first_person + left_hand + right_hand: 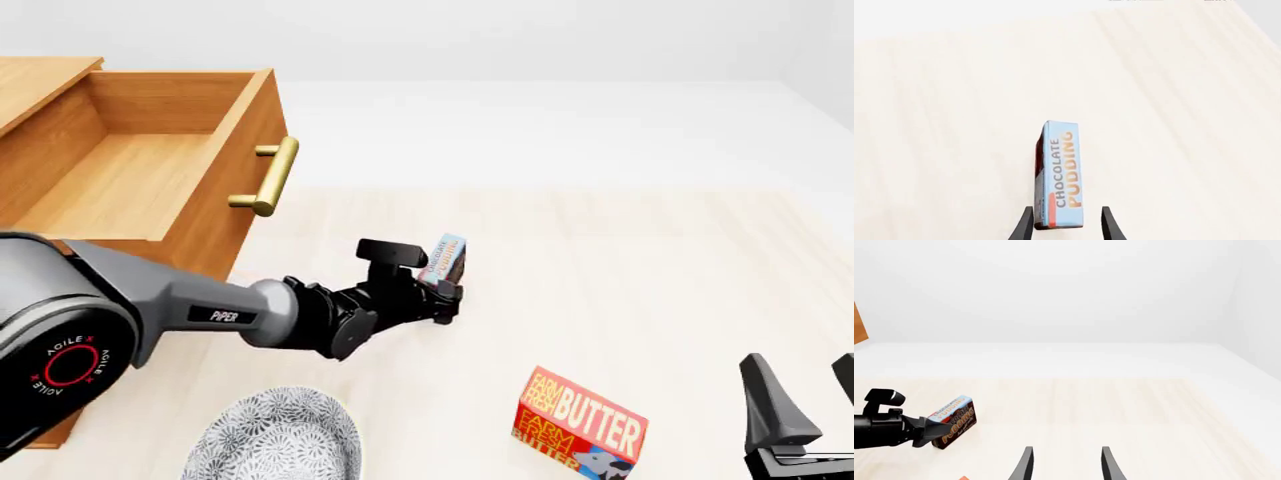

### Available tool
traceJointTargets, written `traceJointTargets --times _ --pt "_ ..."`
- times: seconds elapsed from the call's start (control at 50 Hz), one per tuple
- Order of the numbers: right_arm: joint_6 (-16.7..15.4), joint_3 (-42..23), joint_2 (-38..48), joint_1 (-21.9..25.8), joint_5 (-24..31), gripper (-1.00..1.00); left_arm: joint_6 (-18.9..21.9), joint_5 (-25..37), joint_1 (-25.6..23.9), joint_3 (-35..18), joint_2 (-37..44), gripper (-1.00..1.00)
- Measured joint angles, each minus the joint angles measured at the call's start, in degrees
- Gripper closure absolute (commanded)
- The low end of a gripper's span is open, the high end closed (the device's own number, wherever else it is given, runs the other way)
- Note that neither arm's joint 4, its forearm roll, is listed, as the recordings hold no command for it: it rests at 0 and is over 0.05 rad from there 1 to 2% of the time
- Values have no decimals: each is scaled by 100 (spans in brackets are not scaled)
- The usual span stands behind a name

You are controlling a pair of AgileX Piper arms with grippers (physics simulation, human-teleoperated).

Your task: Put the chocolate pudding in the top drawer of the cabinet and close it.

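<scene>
Front view, chocolate pudding [445, 258], thin blue-topped box

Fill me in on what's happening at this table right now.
The left gripper is open around the chocolate pudding on the table, to the right of the cabinet. The top drawer is pulled open and has nothing in it yet. The right gripper sits open and idle at the near right, beside a butter box. A patterned plate lies near the left arm.
</scene>
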Motion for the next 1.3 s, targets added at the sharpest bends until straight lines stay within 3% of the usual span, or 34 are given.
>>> traceJointTargets --times 0.32,0.34,0.84,1.3 --pt "0 0 0 0 0 -100 -15 -61 11 4 41 -100" --pt "0 0 0 0 0 -100 -5 -53 19 -4 43 100" --pt "-1 0 0 0 0 -100 228 165 246 -156 -30 100" --pt "0 0 0 0 0 -100 402 314 174 -33 -620 100"
